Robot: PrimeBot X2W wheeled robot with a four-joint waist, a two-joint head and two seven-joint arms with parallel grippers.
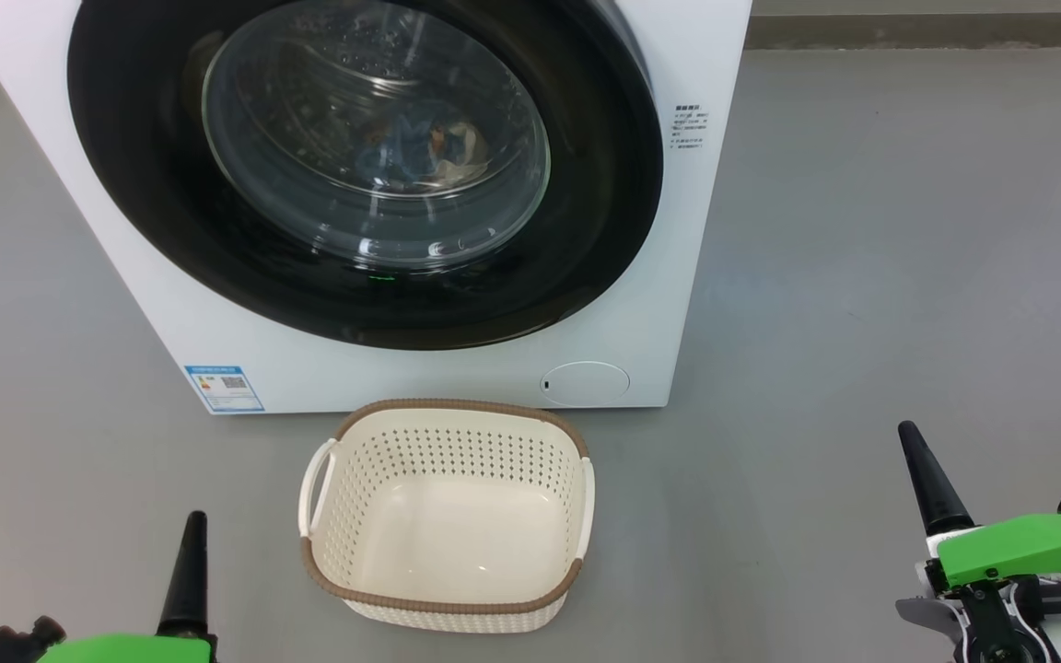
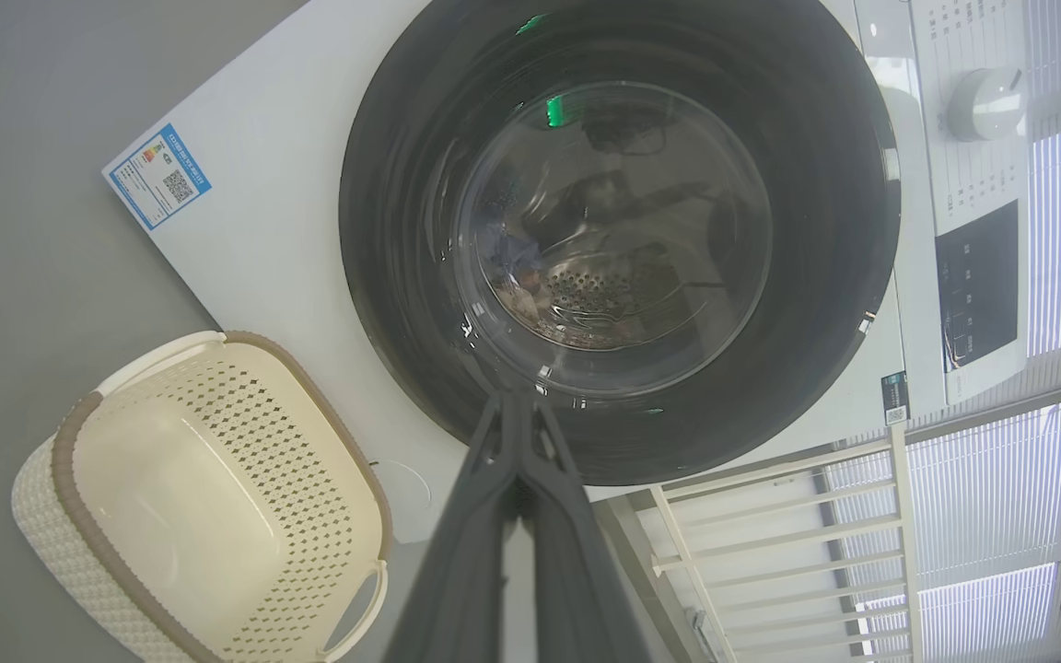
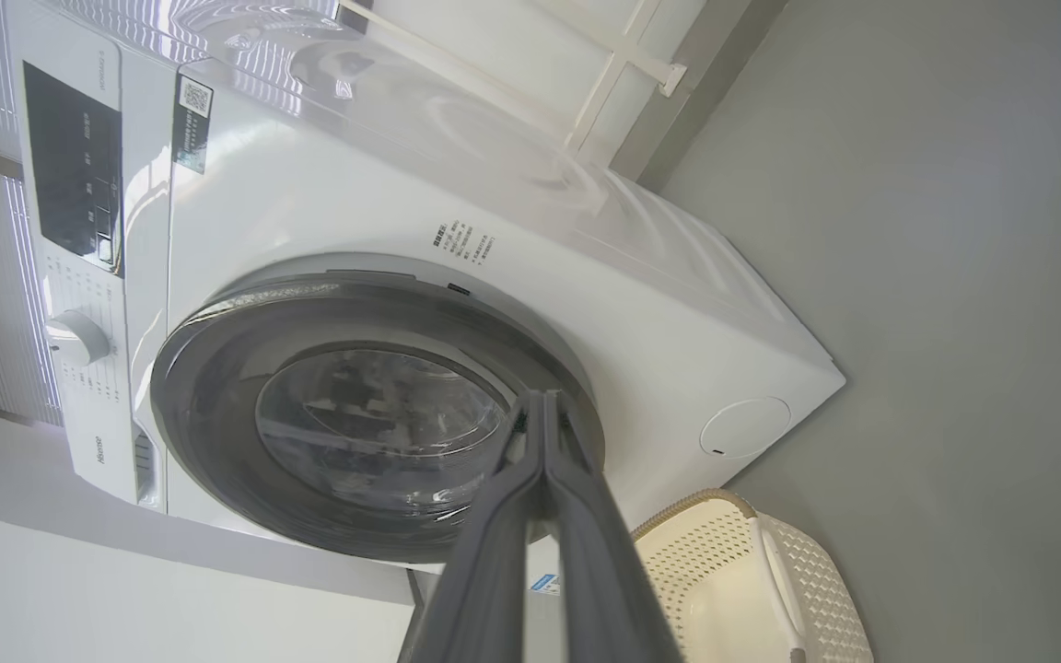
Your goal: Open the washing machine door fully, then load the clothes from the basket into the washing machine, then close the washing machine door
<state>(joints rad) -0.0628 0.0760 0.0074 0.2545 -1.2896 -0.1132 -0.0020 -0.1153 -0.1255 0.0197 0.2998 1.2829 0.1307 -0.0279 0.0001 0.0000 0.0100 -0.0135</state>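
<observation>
Your left end effector (image 1: 194, 534) and right end effector (image 1: 913, 451) are both closed and hold nothing. Ahead and between them sits the basket (image 1: 457, 405), empty. Beyond it, the washing machine (image 1: 217, 341) has its door (image 1: 171, 230) apparently shut, with the clothes (image 1: 429, 147) behind the glass. That door is probably rigid and slick, so hook its rim edge, not the bulging glass.

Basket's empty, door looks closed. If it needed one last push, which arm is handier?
Probably the left gripper: its shut jaws sit in front of the washing machine, below the door; the right gripper stands off past its right side.
</observation>
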